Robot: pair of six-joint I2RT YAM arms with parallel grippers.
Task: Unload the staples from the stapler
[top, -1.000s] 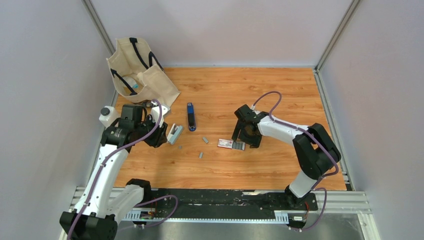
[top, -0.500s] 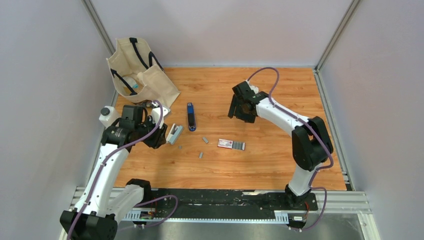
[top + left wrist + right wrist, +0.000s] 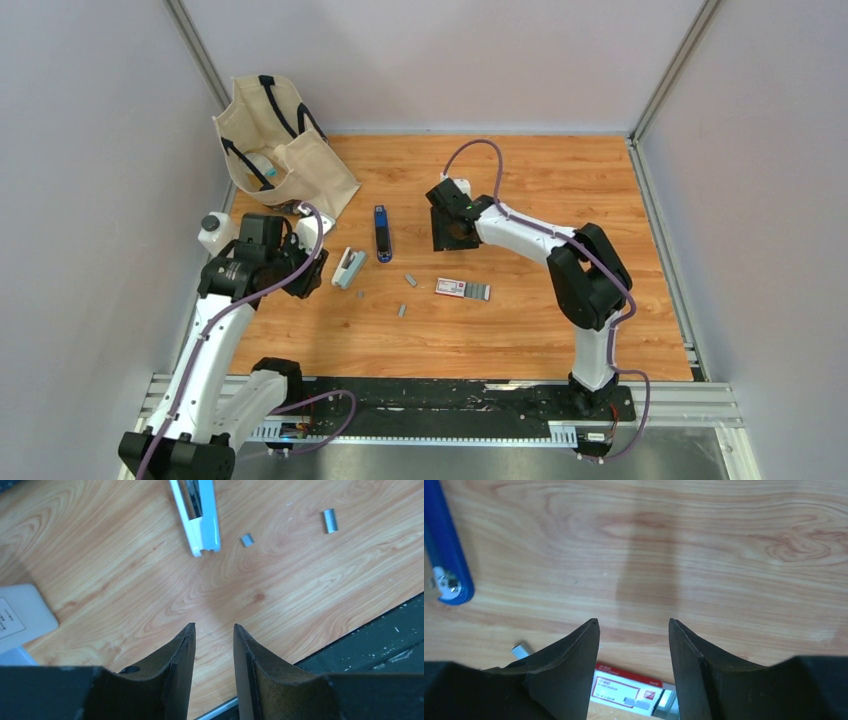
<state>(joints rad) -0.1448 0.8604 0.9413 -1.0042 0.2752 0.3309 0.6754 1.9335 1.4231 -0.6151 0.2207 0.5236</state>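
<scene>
The stapler [image 3: 348, 268] is small and light grey and lies open on the wooden table, left of the middle; in the left wrist view [image 3: 201, 517] it lies ahead of the fingers. Short grey staples lie loose to its right [image 3: 410, 280], [image 3: 401, 311], and show in the left wrist view [image 3: 329, 521], [image 3: 247, 540]. My left gripper [image 3: 312, 272] [image 3: 214, 629] is open and empty, just left of the stapler and apart from it. My right gripper [image 3: 448, 232] [image 3: 634, 622] is open and empty over bare wood, behind the staples. One staple strip [image 3: 522, 651] shows by its left finger.
A dark blue bar [image 3: 382, 233] [image 3: 446, 555] lies behind the stapler. A red-and-white flat box [image 3: 463, 289] [image 3: 629, 692] lies right of the staples. A cloth tote bag [image 3: 280, 140] stands at the back left. A white bottle [image 3: 212, 232] sits at the left edge.
My right arm has lifted off the red-and-white box and swung back and to the left. My left gripper has drawn slightly left, away from the stapler.
</scene>
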